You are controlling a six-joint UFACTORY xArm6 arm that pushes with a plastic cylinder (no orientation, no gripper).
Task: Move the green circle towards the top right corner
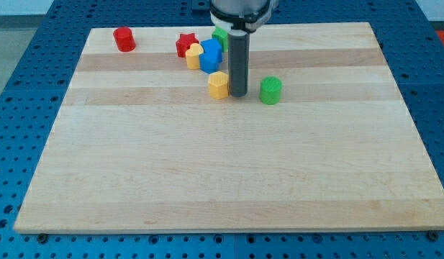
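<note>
The green circle [270, 91] stands on the wooden board [229, 165] a little right of the middle, in the upper part. My tip [239, 94] touches the board just to the green circle's left, with a small gap between them. A yellow hexagon block [219, 85] sits right against the tip's left side. The rod rises straight up out of the view's top.
A cluster sits up-left of the tip: a red star [185, 44], a yellow block [194, 55], two blue blocks [211, 55] and a green block [220, 37] partly hidden behind the rod. A red cylinder [124, 39] stands near the top left corner.
</note>
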